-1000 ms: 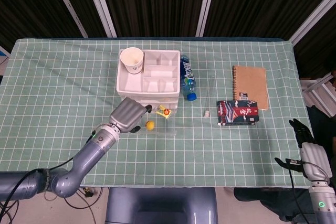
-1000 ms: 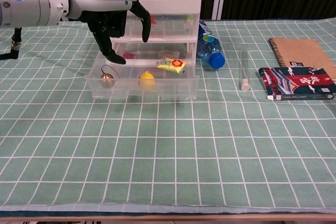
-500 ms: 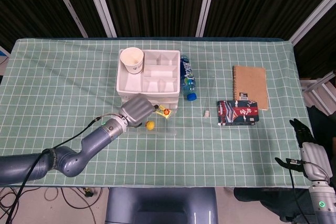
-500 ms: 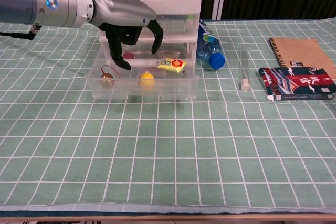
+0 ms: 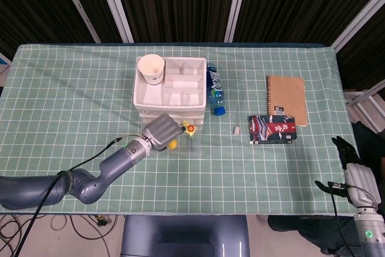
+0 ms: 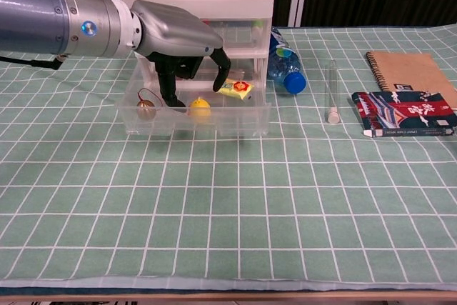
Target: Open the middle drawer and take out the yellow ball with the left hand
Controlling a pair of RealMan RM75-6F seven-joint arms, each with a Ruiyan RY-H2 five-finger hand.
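Yellow ball [image 6: 200, 106] in open bottom drawer [image 6: 193, 121], left hand [image 6: 187, 41] over it.
Left hand's fingers [image 6: 168, 92] spread, pointing down into the drawer just left of the ball, holding nothing; contact unclear. Ball sits between a brown ball [image 6: 146, 108] and a yellow packet [image 6: 234, 89]. Right hand [image 5: 351, 170] hangs off the table's [image 5: 72, 88] right edge; finger state unclear.

On the green checked tabletop [image 5: 72, 100] the left robot hand [image 5: 162, 130] hangs over the pulled-out drawer [image 5: 185, 146], half covering the yellow ball [image 5: 173, 144]; the right robot hand [image 5: 352, 170] hangs by the tabletop's near right corner, holding nothing, fingers apart
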